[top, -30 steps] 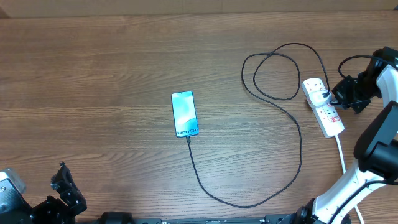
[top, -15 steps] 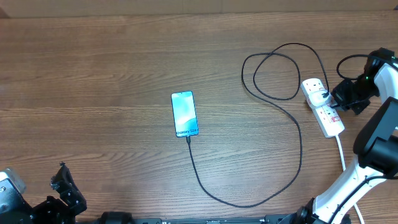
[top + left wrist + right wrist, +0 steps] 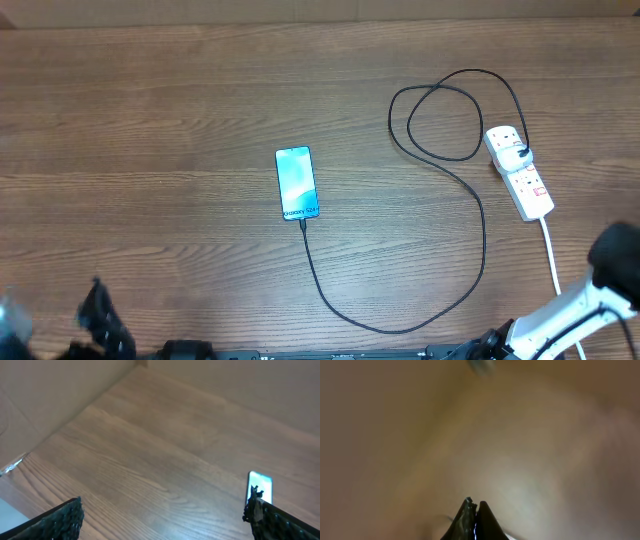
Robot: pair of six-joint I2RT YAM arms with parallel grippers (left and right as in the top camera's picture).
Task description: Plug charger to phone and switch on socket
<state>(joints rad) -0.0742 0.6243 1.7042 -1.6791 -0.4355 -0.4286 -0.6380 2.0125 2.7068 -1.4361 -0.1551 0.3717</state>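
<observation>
My left gripper (image 3: pixel 165 502) has its fingers (image 3: pixel 65 519) spread wide at the frame's lower corners, holding nothing. My right gripper (image 3: pixel 474 505) has its tips pressed together and empty, in a blurred view. Overhead, the phone (image 3: pixel 297 182) lies mid-frame with its screen blue. The charger (image 3: pixel 485 230) meets the phone's lower end and loops right to the socket (image 3: pixel 520 172).
</observation>
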